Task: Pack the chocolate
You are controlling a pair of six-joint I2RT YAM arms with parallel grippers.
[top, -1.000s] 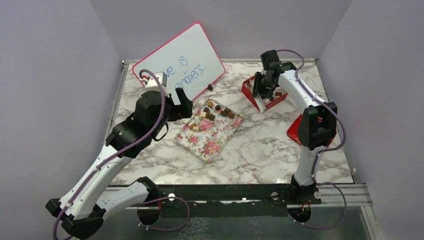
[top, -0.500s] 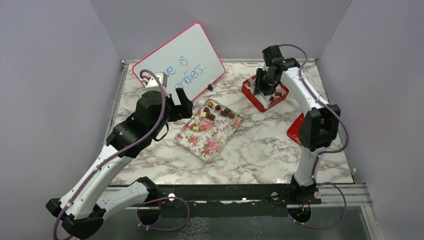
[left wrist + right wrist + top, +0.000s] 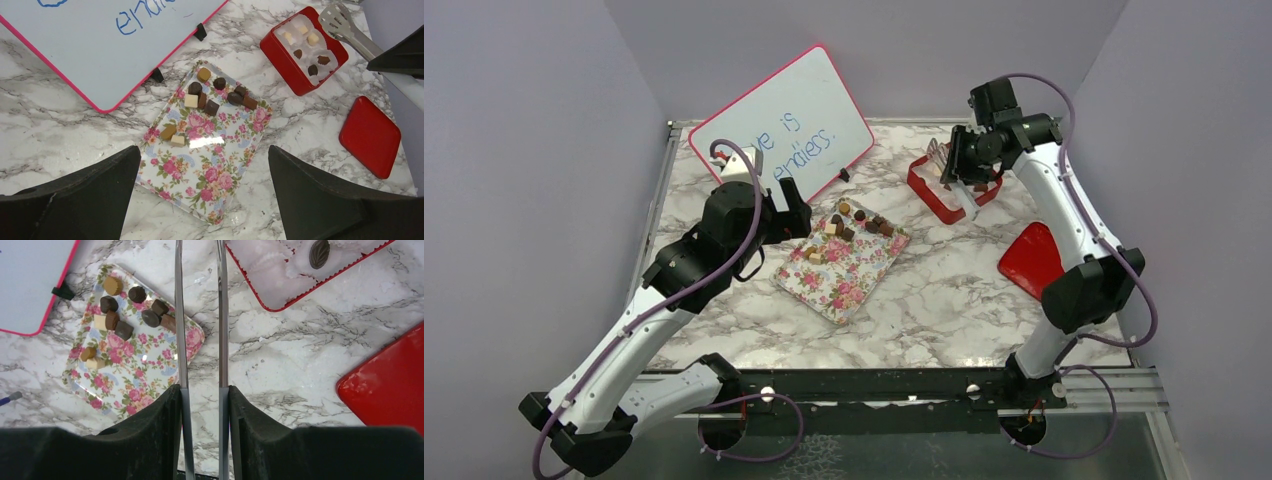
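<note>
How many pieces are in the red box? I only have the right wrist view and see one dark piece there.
Observer: Six chocolate pieces sit in the red box in the left wrist view: three cream, three brown.
Operator: Anything between the tongs' tips? They run out of my frame.
Observer: No piece shows there. The tongs end at the box's rim, well away from the floral tray.
</note>
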